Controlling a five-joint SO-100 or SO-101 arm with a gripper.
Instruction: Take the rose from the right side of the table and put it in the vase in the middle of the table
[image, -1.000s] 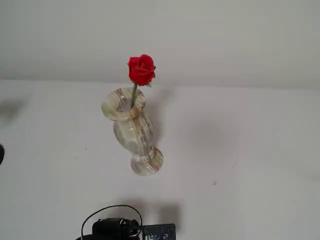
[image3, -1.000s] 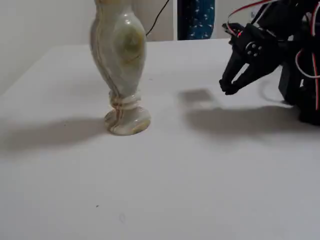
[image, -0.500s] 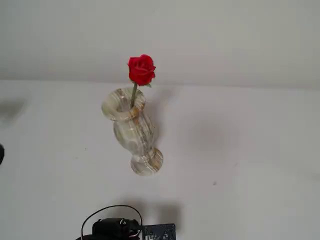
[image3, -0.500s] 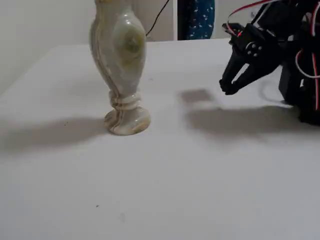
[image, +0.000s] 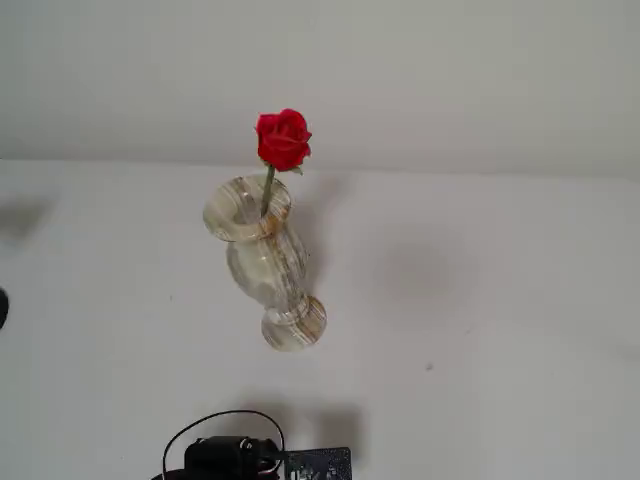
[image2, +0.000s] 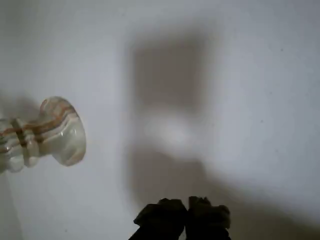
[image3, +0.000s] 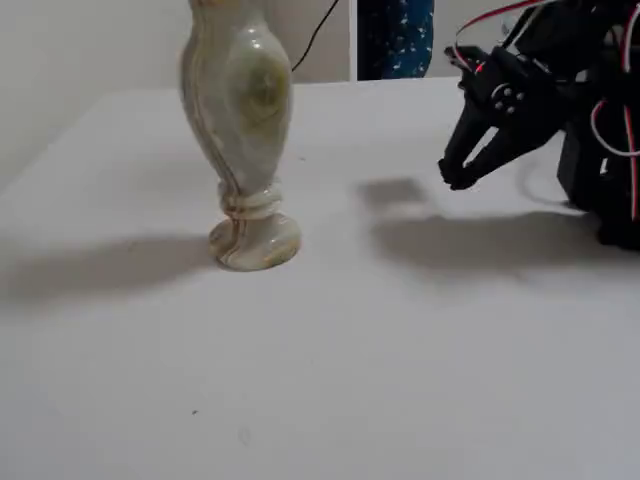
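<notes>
The red rose (image: 283, 138) stands in the vase (image: 262, 255), its thin stem going down through the flared rim. In a fixed view from the side, only the marbled body and foot of the vase (image3: 238, 110) show, upright on the white table (image3: 400, 350); the bloom is cut off above. My black gripper (image3: 457, 180) hangs a little above the table, well to the right of the vase, shut with nothing between its fingers. In the wrist view the shut gripper (image2: 186, 214) is at the bottom edge and the vase's foot (image2: 60, 131) is at the left.
A black arm part with a looped cable (image: 235, 455) sits at the bottom edge of a fixed view. Red and white wires (image3: 610, 110) run along the arm at the right. A dark blue cloth (image3: 393, 38) hangs behind the table.
</notes>
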